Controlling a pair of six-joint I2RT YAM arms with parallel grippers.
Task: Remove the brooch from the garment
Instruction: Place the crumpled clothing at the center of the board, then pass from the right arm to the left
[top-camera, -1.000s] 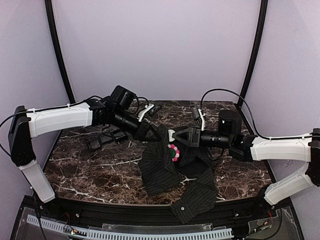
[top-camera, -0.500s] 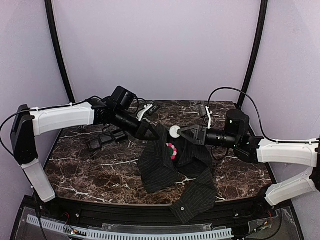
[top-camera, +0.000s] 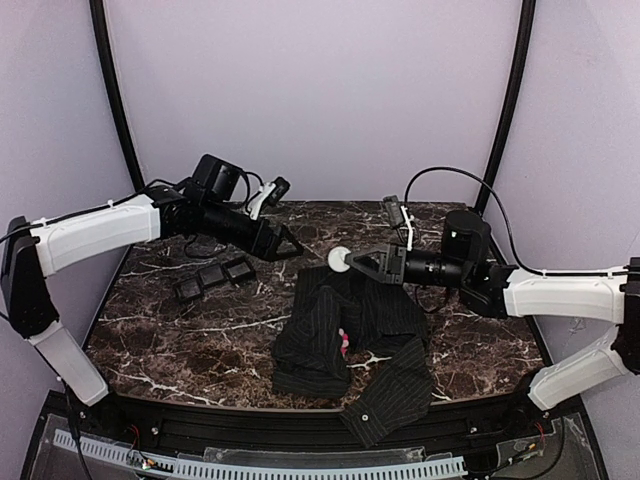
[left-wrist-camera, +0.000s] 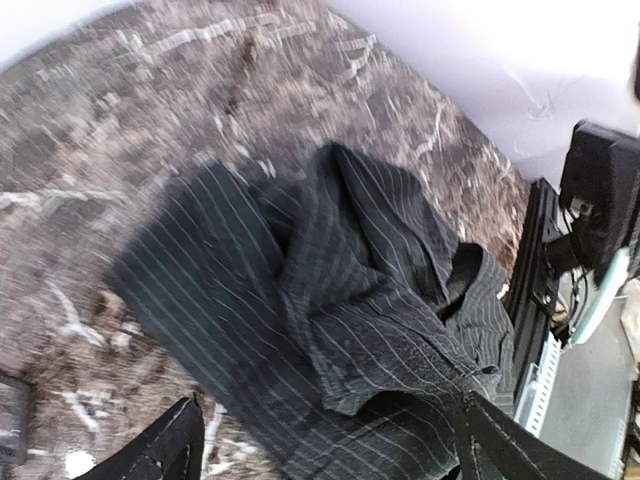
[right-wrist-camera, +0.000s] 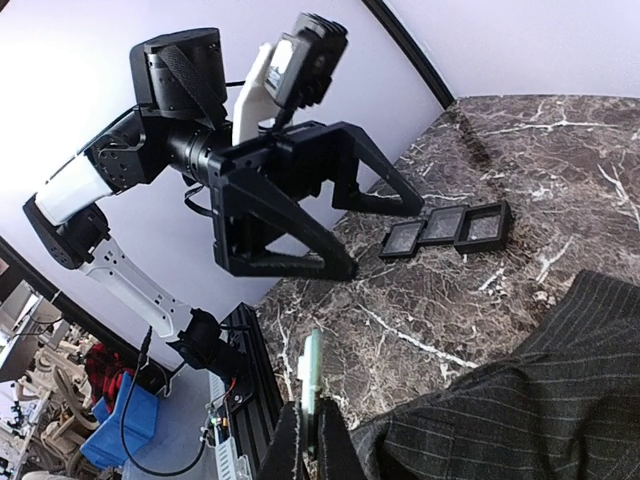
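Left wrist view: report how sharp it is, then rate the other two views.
Left wrist view: motion-smeared, the marble table streaked, the striped garment only a little clearer, the wall blown out white. Right wrist view: crisp on the three black trays, wide-angle bent, the white disc up close soft. Top external view: evenly lit and sharp.

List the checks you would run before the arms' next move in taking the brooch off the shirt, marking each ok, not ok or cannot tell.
1. The left fingers open, holding nothing: ok.
2. The left fingers clear of the shirt: ok.
3. The right fingers shut on the white disc: ok.
4. The pink petals off the shirt: not ok; pink shows in a fold.
5. Petals pinned or loose: cannot tell.
6. The three black trays uncovered on the table: ok.
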